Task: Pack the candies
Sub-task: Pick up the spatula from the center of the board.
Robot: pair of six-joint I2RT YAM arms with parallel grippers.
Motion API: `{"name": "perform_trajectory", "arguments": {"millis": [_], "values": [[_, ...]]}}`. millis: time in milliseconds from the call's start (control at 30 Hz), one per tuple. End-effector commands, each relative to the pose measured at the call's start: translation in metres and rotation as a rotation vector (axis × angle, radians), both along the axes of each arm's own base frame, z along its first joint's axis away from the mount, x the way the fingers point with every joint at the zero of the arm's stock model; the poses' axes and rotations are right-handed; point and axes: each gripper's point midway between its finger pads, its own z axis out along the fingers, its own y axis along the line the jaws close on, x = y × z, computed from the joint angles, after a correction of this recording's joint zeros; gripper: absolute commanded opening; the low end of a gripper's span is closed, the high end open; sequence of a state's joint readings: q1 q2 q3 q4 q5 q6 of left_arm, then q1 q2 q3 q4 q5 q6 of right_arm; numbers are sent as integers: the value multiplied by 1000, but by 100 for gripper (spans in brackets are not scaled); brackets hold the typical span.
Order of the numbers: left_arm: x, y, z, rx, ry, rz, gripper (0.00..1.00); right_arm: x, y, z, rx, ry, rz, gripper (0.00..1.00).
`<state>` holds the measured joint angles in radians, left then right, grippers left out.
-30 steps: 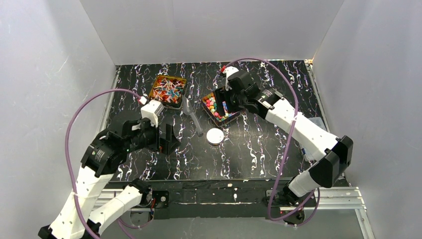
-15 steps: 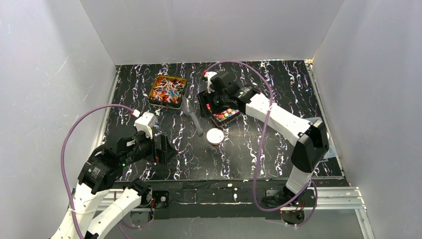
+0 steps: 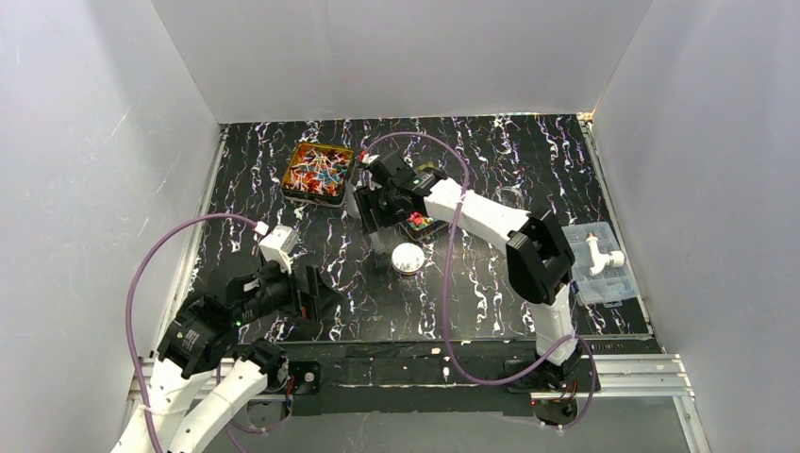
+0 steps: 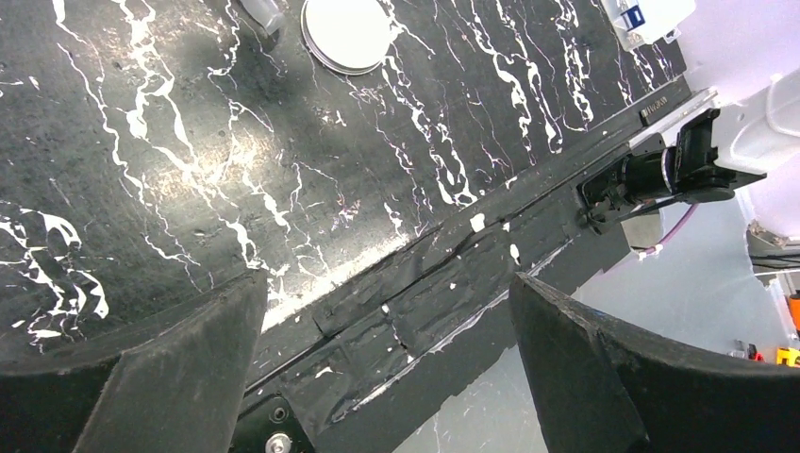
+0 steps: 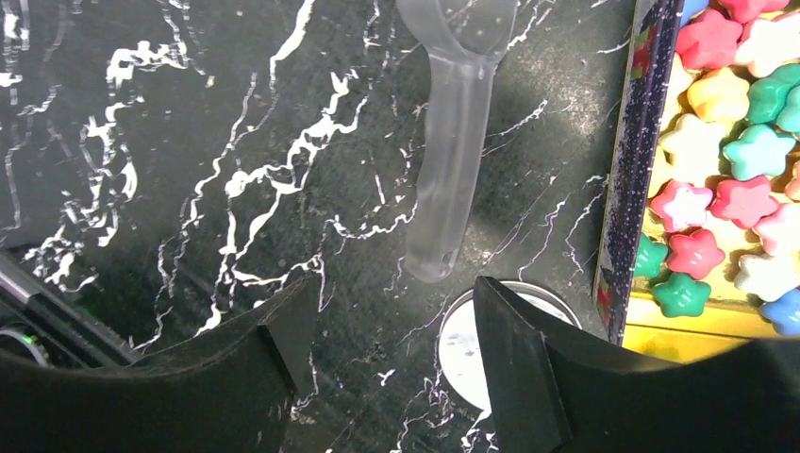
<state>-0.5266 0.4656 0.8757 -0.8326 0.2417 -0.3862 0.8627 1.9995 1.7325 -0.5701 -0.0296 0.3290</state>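
1. Two pincers to cover, starting with the left pincer [image 3: 316,288]: gaping about as wide as can be, gripping nothing, hanging well up over the near edge of the black marbled table [image 3: 472,293].
2. Well ahead of that one, up toward the back: a gold tin [image 3: 311,195] stuffed with twist-wrapped candies [image 3: 319,170], red, blue and white. Also sitting just off the left side of the right pincer [image 3: 373,203].
3. On to the right pincer itself: fingers partly spread, nothing between them, pointing down at the table.
4. Straight out in front of its gap: a clear plastic scoop [image 5: 453,170], lying flat, handle end toward the pincer. No contact with either finger, going by the wrist view.
5. Tucked down by the right finger, partly hidden behind it: a white round lid [image 5: 469,351].
6. Just off the outer side of that same finger: a second gold tin [image 5: 630,189] holding the star-shaped candies [image 5: 726,142], pink, green, yellow, white and blue, piled together.
7. Way off to the right, well apart from both pincers: a clear plastic box [image 3: 599,269] by the table's right edge. There's a white plastic pipe fitting inside.
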Motion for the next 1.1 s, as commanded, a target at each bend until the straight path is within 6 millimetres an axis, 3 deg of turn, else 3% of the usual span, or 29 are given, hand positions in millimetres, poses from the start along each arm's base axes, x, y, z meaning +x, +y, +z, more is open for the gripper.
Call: {"name": "perform_trajectory", "arguments": {"millis": [0,433,667,1067], "values": [[-1,-7,-1,-55,-17,-14,99,17,16,4,38,-34,-35,69],[-3,-9,-8,-79,-21,-21,99,35,22,-47,-50,-14,-78,64],[-3,-9,-9,-79,-18,-21,99,41,27,-62,-67,-10,-82,62],[-2,-10,-11,-76,-13,-24,99,37,26,-81,-79,17,-66,48]]}}
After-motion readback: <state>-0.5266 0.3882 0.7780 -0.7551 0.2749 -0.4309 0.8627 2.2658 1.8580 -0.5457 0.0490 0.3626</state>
